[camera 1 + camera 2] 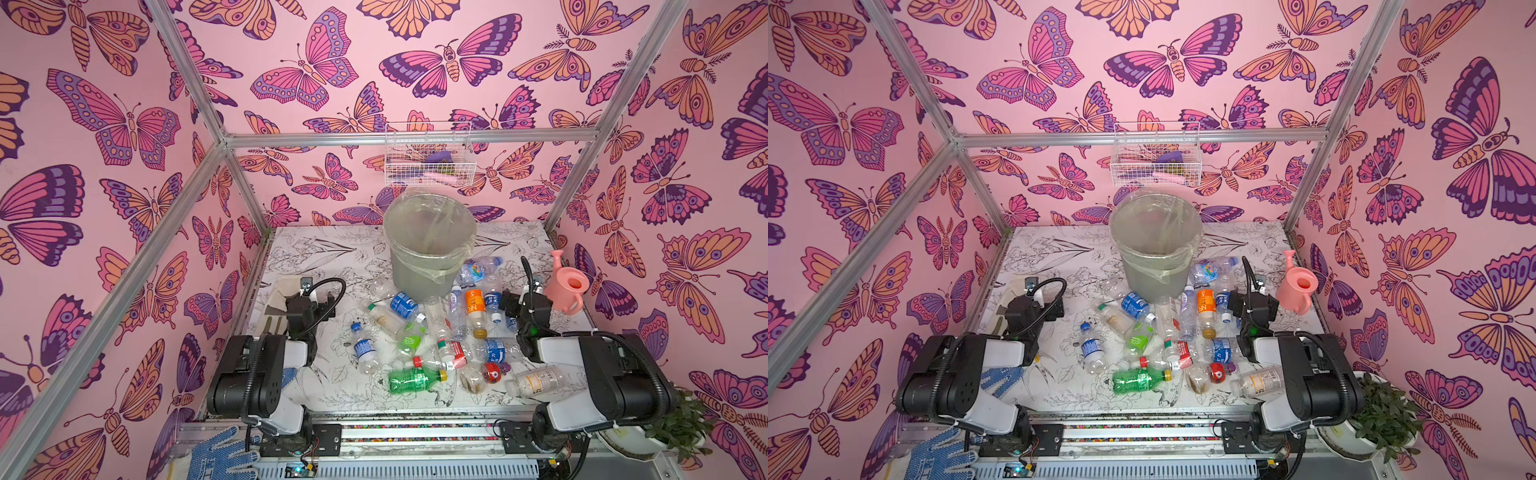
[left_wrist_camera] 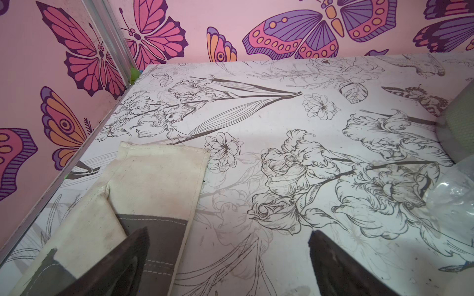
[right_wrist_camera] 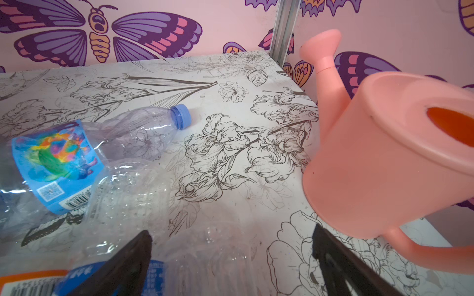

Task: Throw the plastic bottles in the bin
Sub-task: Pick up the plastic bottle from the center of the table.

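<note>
The left claw point(image 2: 228, 233) is gaping wide and holding nothing. It is hanging over the left side of the table point(image 2: 256, 107). One finger is over a white and grey cloth point(image 2: 154, 179) and the other is over bare table. It is not touching the cloth.

The right claw point(image 3: 232, 232) is gaping wide too and holding nothing. It is hanging over the right end of the bottles point(image 1: 475, 306), and a clear one is lying under the gap between its fingers. I cannot tell if it is touching that one. The pink can point(image 3: 372, 153) is standing just beside its outer finger.

In both top views the bottles are lying in a heap on the table between the two arms. The heap is running from the foot of the bin point(image 1: 415, 274) toward the near edge, where a green bottle point(image 1: 415, 379) is lying on its side. The bin is standing upright at the back middle with its mouth open.

Pink walls are closing in the table on the left, back and right. The back left part is lying bare, so there is open room there. On the right the can is sitting near the edge, leaving little room.
</note>
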